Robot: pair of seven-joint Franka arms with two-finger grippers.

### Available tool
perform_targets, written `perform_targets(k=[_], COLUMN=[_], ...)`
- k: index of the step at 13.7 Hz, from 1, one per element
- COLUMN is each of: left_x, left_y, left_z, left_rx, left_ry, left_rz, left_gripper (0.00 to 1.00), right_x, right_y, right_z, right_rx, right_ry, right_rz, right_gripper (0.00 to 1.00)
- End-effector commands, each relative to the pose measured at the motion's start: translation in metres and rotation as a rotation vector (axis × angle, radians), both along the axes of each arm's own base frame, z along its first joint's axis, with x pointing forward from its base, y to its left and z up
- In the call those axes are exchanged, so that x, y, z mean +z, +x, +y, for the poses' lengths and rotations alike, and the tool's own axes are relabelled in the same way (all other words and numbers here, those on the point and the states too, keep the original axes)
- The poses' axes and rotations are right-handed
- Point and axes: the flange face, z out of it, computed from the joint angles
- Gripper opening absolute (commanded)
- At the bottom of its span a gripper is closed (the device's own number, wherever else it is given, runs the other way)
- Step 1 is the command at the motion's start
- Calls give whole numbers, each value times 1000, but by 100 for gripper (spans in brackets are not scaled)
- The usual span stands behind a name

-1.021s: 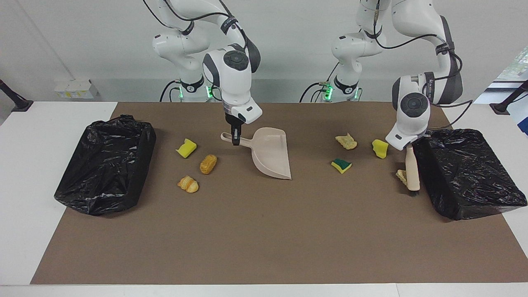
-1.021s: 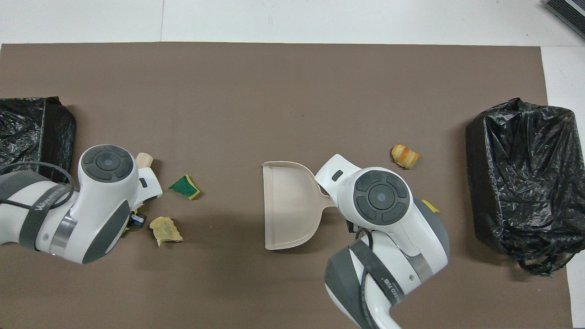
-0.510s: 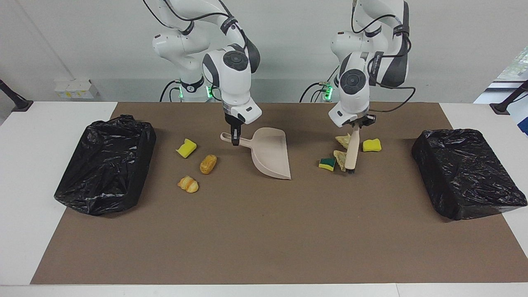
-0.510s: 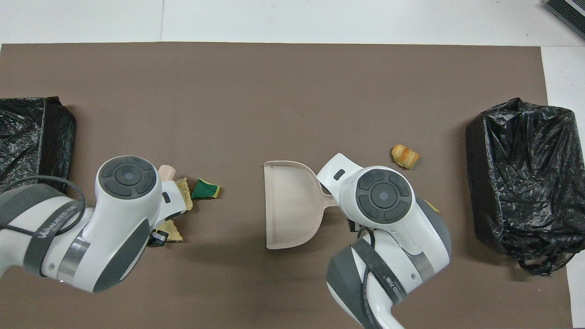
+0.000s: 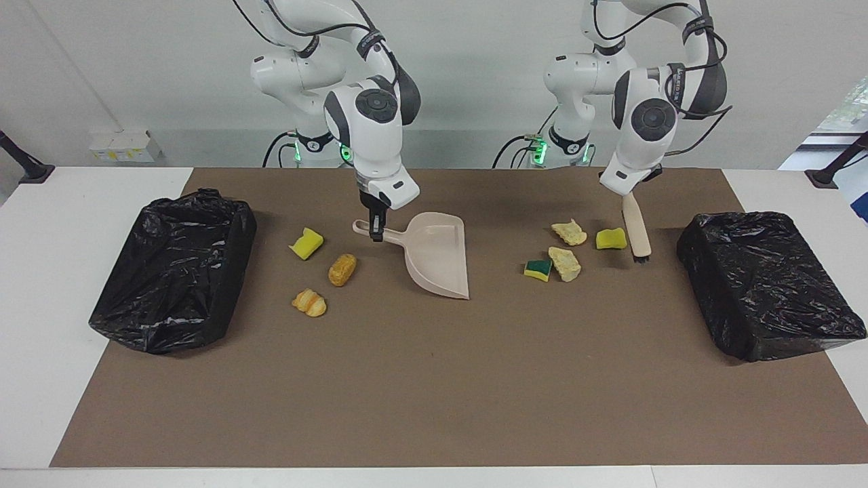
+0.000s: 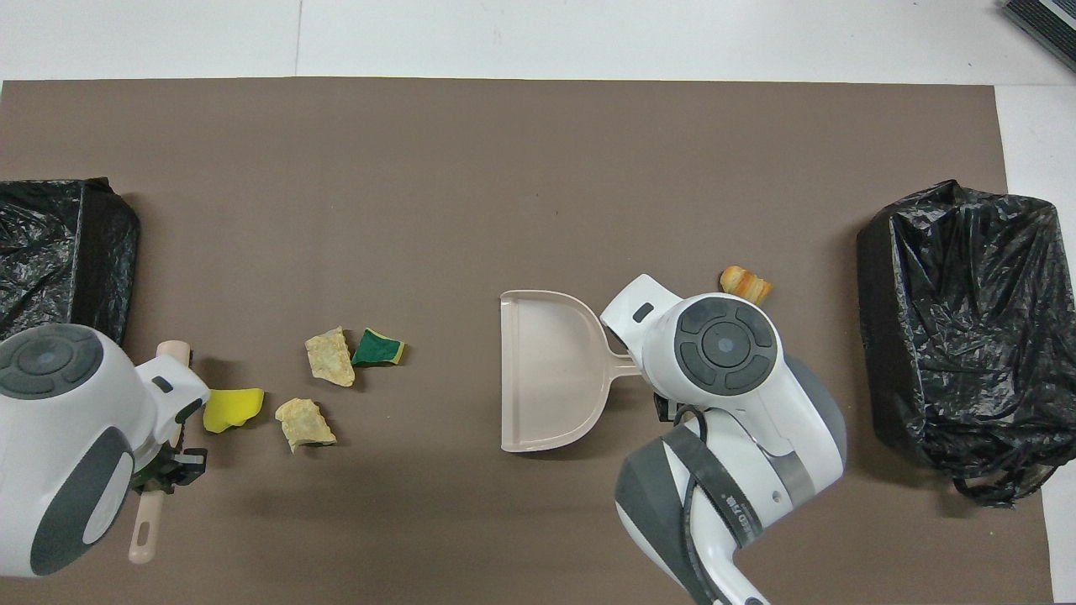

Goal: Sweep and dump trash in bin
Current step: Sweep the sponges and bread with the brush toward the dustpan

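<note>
Four trash bits (image 5: pixel 555 256): left end effector (image 5: pixel 627 194) clamps brush (image 5: pixel 637 226), best lowered beside them, swept toward dustpan (image 5: pixel 437 254) gripped by right end effector (image 5: pixel 375 234).

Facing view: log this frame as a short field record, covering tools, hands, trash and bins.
left hand: shut on brush, raised, bristles down beside the yellow sponge
right hand: shut on dustpan handle
trash near brush: four pieces, none in the pan
trash near right arm's bin: three pieces
bins: two black-bagged bins, one at each end of the table
</note>
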Motion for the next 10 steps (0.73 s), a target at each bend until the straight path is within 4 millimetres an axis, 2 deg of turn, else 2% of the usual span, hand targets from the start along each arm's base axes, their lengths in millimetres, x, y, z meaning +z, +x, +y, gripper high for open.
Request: perform_targets(k=[1,3,4,6,10], left_x=[-8,-23,-26,-29,-57], left_y=[-21,-25,-26,-27,-22], left_z=[12,5,-5,-35,-111], left_rx=[128,173,175,165,237], left_ry=[23,38,19,-26,-61], left_rz=[-74,-86,-81,-82,-141], left_gripper=[0,0,0,0,0], right_x=[1,2,4,8,8], right_y=[-4,-3,-4,0,0], right_z=[-15,-14,-9,-4,-2], right_rx=[-29,-29,-22,-40,-72], right_ry=[-40,-52,-54,-49,-37], right_rz=[-3,11,2,-11,-17], right_gripper=[0,0,0,0,0])
